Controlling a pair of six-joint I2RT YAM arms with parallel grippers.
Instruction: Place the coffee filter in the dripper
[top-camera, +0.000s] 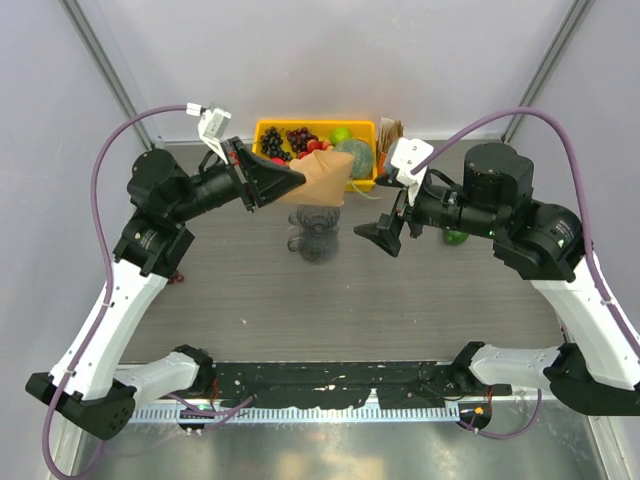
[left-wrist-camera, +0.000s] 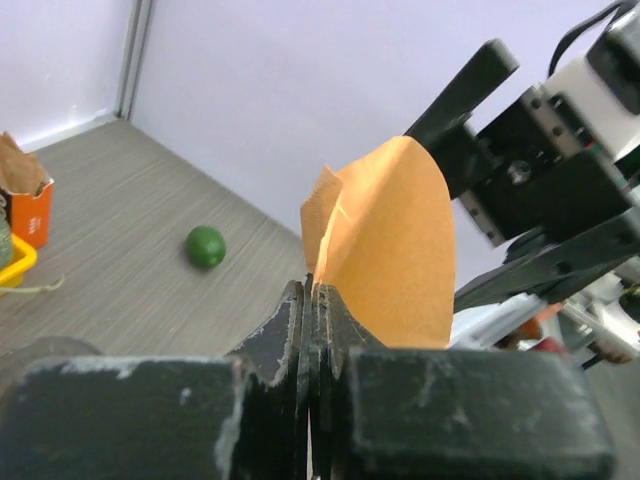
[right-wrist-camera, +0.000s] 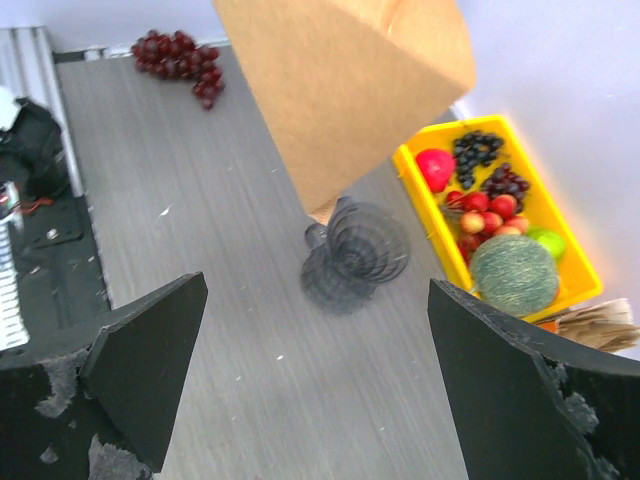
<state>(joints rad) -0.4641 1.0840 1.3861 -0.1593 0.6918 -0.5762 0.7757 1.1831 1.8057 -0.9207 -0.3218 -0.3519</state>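
Right claw (top-camera: 383, 238): we see it spread wide and empty, right of centre, pointing left.
Dripper (top-camera: 314, 232): mid-frame on the table (top-camera: 220, 290), just left of that claw.
Filter (top-camera: 325, 180): held in the air just above the dripper, not in it.
Left claw (top-camera: 296, 182): pinched on the filter's edge, arm reaching right.
Tray (top-camera: 262, 128): yellow, top centre, behind the filter.

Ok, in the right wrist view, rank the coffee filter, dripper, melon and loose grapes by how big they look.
1. coffee filter, largest, though it is held up nearer the camera.
2. dripper and melon, too alike to rank.
3. loose grapes, smallest.
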